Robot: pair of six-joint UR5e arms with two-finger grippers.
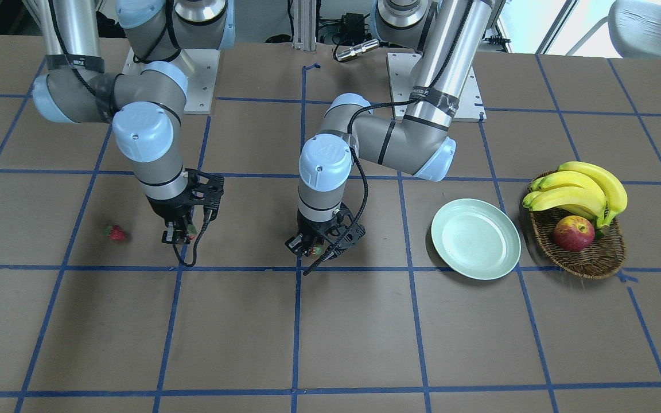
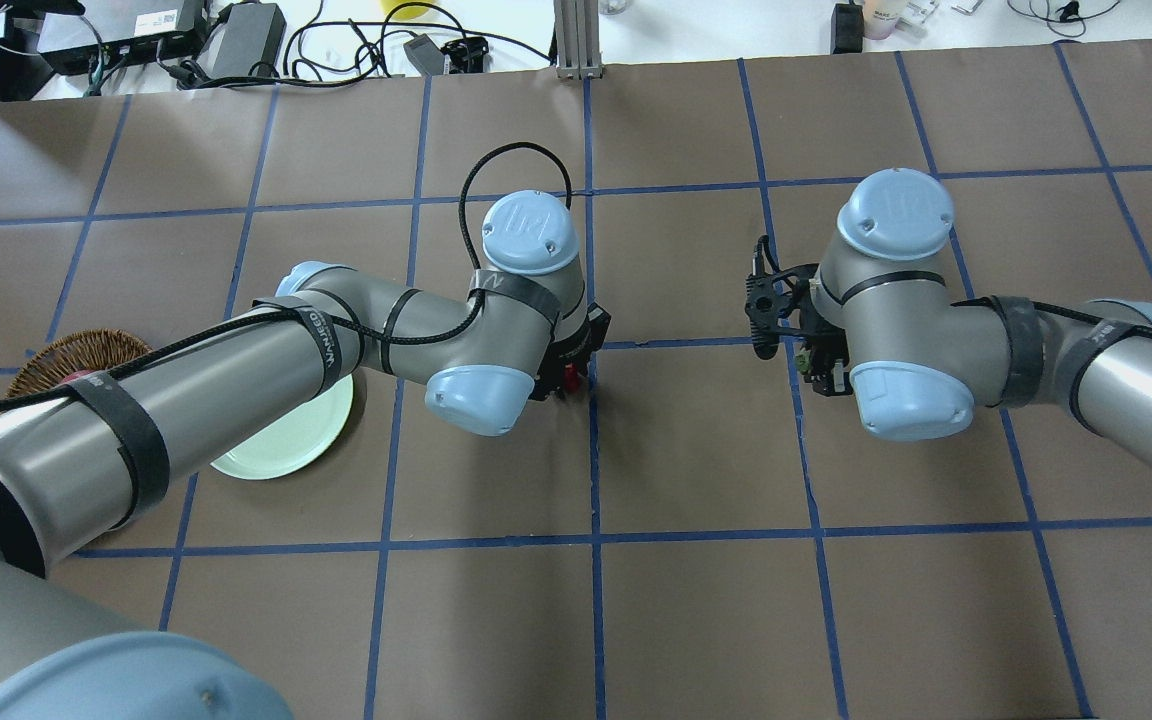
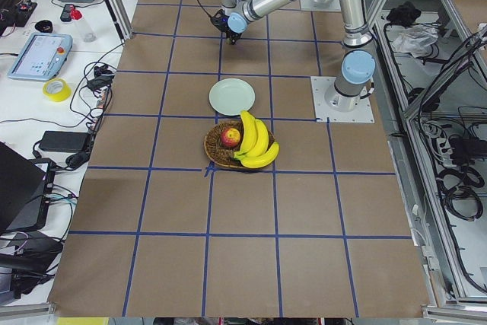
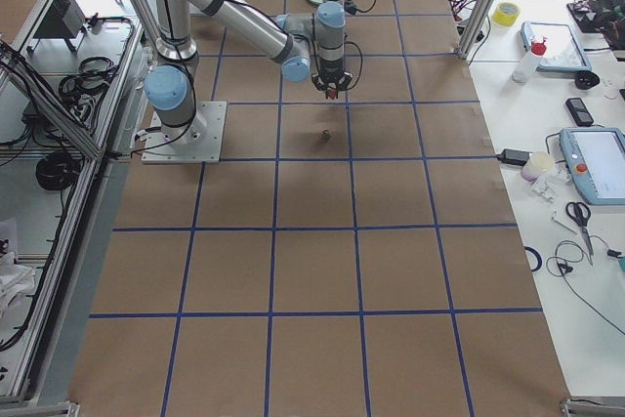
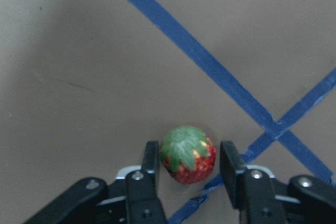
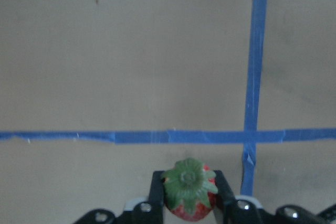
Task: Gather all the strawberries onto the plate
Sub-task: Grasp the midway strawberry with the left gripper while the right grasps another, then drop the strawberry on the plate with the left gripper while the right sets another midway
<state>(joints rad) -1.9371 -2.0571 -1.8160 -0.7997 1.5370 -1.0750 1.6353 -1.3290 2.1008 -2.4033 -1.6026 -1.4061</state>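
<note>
Right gripper (image 6: 188, 179) clenched on one strawberry (image 6: 189, 192), left gripper (image 5: 189, 148) closing around a second strawberry (image 5: 188, 156), third strawberry (image 1: 115, 232) laid on the table (image 1: 330, 332) near the right gripper, plate (image 1: 475, 246) set well left of all three

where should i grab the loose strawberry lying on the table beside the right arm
Come straight down and pinch the loose strawberry across its red body. It seems to lie on its side on the table, green cap pointing away from the right arm, so both flanks look free; the cap would likely slip.
</note>
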